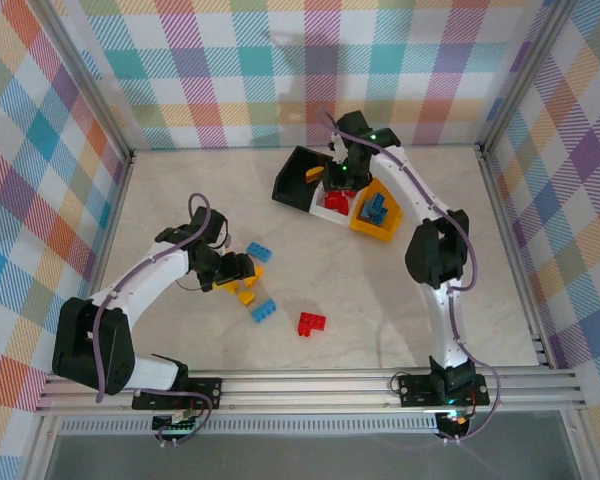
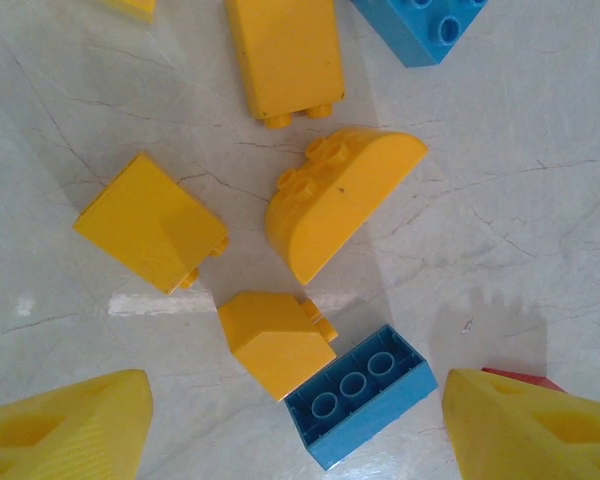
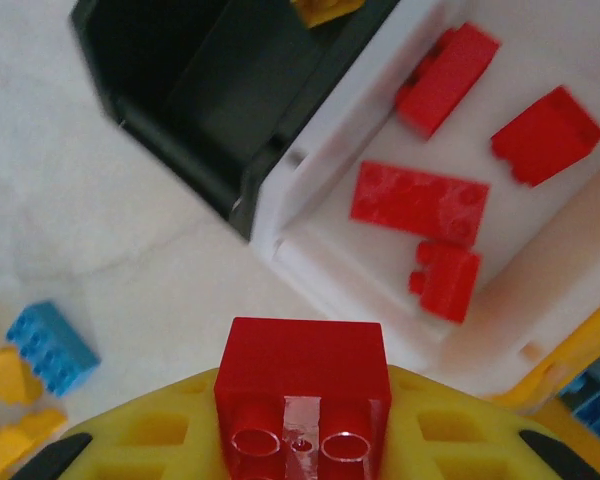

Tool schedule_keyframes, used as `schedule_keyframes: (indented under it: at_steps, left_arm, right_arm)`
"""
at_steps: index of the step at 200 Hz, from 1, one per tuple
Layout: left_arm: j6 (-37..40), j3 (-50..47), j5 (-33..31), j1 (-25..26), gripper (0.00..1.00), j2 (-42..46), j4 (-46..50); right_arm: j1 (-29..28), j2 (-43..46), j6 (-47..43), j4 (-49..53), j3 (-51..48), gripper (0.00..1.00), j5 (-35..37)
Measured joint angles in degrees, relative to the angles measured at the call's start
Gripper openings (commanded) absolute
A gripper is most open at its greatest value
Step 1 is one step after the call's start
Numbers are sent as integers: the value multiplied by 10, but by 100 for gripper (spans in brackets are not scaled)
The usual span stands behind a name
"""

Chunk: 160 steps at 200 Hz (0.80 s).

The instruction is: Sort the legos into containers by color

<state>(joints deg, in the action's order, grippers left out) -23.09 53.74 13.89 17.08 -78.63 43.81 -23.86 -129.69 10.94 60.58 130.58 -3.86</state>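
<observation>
Red studded plastic brick (image 3: pixel 302 385) clamped in right gripper (image 1: pixel 338 182) at near rim of white plastic bin (image 3: pixel 320 270), far side of table. Early release could drop it outside. Left gripper (image 2: pixel 300 420) open above yellow bricks (image 2: pixel 340 200).

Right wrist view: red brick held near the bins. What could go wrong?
1. The red brick hangs near where the white bin meets the black bin; released now, it may land wrong.
2. The open left gripper hangs over a yellow brick touching a blue brick; closing may catch both.
</observation>
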Motion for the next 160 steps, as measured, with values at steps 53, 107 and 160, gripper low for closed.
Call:
schedule_keyframes:
  at_steps: [53, 107, 160]
  left_arm:
    - [2, 0, 0, 0, 77, 10, 18]
    - [2, 19, -5, 0, 77, 10, 26]
    - [-2, 22, 0, 0, 77, -7, 8]
  right_arm:
    - [19, -105, 9, -13, 39, 46, 10]
    - [21, -111, 9, -13, 65, 52, 17]
    - [4, 59, -10, -23, -132, 57, -22]
